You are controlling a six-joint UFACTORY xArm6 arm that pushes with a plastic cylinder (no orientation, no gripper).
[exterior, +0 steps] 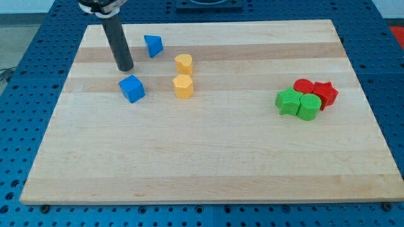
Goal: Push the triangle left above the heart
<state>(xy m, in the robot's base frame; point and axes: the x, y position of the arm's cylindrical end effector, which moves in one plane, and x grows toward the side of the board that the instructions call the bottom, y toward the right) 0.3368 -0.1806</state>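
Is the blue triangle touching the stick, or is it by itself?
By itself. The blue triangle has bare wood around it; my tip is to its lower left, not touching.

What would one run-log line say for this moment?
my tip: left of blue triangle, above blue cube, touching neither | yellow blocks: right | red and green cluster: far right

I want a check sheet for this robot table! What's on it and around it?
Surface: wooden board, flat.
Job's things: blue triangle near the view's top left; yellow heart to its lower right.
Clutter: blue cube; another yellow block to its right; two green blocks and two red blocks clustered at the view's right.
Grippers: none; my tip sits left of the triangle, above the cube.
Cables: nothing seen.
Surroundings: blue perforated table.
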